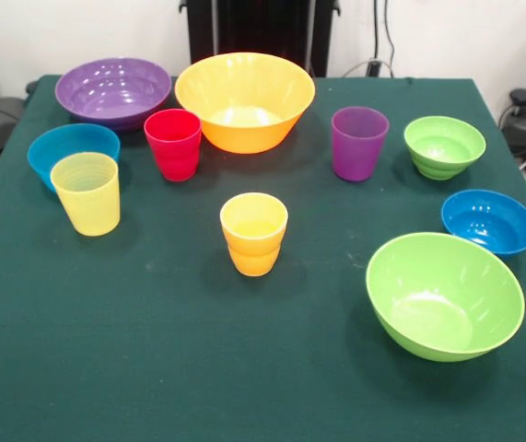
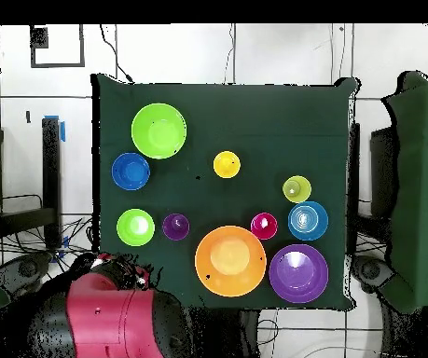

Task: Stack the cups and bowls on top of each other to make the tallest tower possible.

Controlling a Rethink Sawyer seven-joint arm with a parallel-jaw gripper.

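All pieces stand apart and upright on the green table [image 1: 152,368]. At the back are the large orange bowl [image 1: 244,97] [image 2: 229,260] and the large purple bowl [image 1: 113,89] [image 2: 298,272]. The large lime bowl [image 1: 444,293] [image 2: 158,130] sits front right. On the right are a small lime bowl [image 1: 444,145] and a blue bowl [image 1: 489,219]; another blue bowl [image 1: 72,150] is on the left. The cups are red [image 1: 173,143], purple [image 1: 358,141], yellow-orange [image 1: 253,232] and pale yellow [image 1: 86,191]. The gripper shows in the overhead view.
In the overhead view the red arm reaches in over the table's edge, beside the small lime bowl [image 2: 135,227]. Cables and dark furniture surround the table.
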